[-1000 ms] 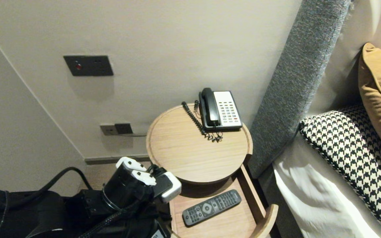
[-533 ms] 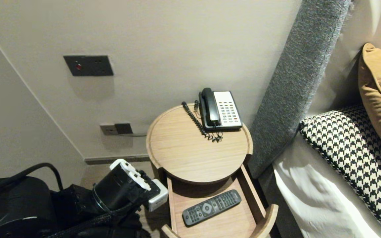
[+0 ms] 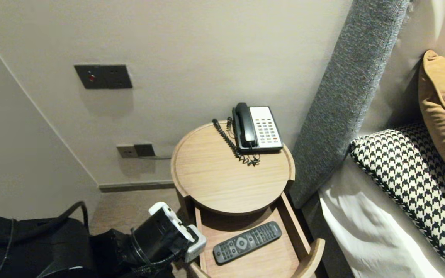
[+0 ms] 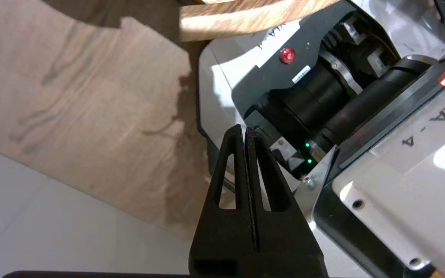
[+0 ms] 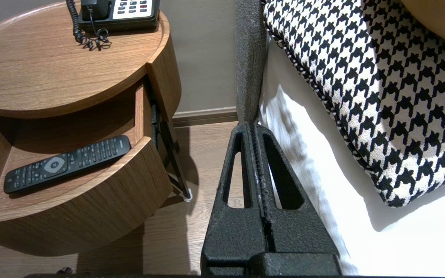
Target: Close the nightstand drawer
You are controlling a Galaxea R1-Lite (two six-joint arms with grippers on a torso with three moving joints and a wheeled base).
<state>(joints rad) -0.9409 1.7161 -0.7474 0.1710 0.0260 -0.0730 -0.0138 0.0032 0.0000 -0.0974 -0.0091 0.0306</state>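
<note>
Black fingers of the left tool (image 4: 244,133) are pressing together with nothing between them, pointing down past the robot's own base (image 4: 323,96) toward the wood floor (image 4: 72,108). Over the last second the left wrist (image 3: 166,235) has been shifting. It started at the left front corner of the drawer (image 3: 292,227), swung out away from it, and is now sitting lower, just beside that corner and apart from the remote (image 3: 247,242).

The remote is lying untouched and slanted on the drawer's floor, below the round counter (image 3: 214,177) where the telephone (image 3: 259,129) is standing. The drawer is staying pulled out as before, so the arm's retreat is leaving it open and the remote exposed, with neither tool gripping anything.

The right tool (image 5: 254,127) is hanging parked, its fingers also meeting, over the floor between the drawer and the bed (image 5: 303,154).
</note>
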